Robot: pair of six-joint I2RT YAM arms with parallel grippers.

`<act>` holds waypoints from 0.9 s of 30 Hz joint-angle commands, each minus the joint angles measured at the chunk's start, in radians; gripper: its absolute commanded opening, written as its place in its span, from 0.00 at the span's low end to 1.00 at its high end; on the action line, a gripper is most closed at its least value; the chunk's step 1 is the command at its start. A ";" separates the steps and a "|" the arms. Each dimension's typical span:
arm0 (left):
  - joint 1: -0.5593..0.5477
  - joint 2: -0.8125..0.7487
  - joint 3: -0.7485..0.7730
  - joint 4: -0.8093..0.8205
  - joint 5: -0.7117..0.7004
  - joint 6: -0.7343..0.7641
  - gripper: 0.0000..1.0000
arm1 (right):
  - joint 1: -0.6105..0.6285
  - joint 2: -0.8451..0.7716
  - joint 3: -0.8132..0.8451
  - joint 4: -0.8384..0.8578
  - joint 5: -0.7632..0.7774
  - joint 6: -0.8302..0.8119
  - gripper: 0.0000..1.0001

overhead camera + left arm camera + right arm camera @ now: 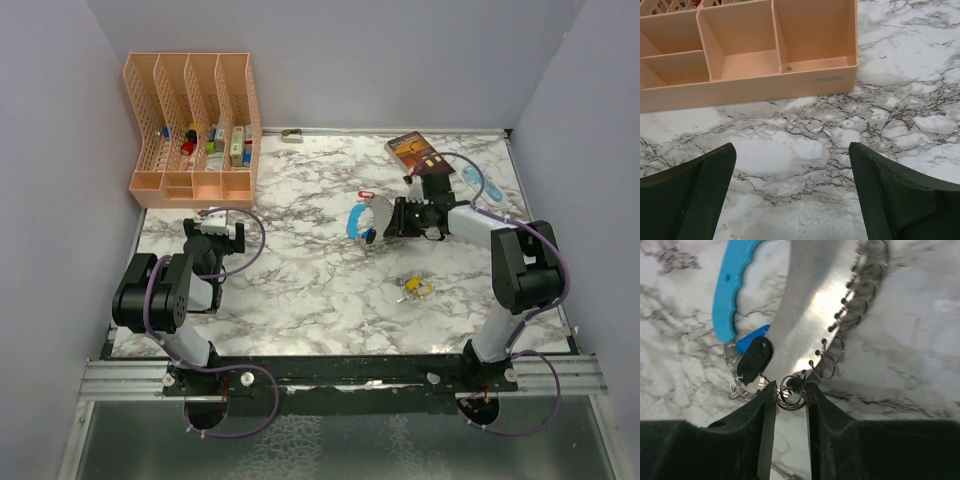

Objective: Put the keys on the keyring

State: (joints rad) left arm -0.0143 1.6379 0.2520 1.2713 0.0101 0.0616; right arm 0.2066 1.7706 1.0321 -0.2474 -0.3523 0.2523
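Since the right gripper [791,390] pinches the keyring [807,315] by thin wire only, a tug could slip it free.

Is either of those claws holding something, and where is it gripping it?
The right gripper pinches the keyring by a small wire ring at its edge. The left gripper is open and holds nothing.

1. The peach desk organizer [790,82] has one short word embossed on its front wall, near the right corner. The letters are too faint to read with certainty.
2. The print on the orange-covered packet [408,148] at the table's far edge is too small to read.
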 commanded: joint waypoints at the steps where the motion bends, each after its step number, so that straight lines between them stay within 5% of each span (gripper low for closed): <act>1: 0.007 0.001 0.000 0.034 -0.005 -0.010 0.99 | 0.069 -0.031 0.023 0.011 -0.286 0.079 0.29; 6: 0.007 0.000 0.001 0.034 -0.005 -0.009 0.99 | 0.149 -0.097 0.029 0.090 -0.453 0.151 0.33; 10: 0.007 0.001 0.001 0.034 -0.004 -0.009 0.99 | 0.151 -0.209 0.030 0.081 -0.315 0.105 0.45; 16: 0.007 0.000 0.000 0.034 -0.003 -0.009 0.99 | 0.167 -0.274 0.008 0.038 -0.203 -0.051 0.47; 27: 0.007 0.000 0.000 0.034 -0.004 -0.011 0.99 | 0.382 -0.024 0.137 -0.010 -0.053 -0.183 0.41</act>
State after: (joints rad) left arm -0.0143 1.6379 0.2520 1.2709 0.0101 0.0616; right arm 0.5617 1.6714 1.0985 -0.2333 -0.4976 0.1261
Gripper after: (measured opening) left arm 0.989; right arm 0.426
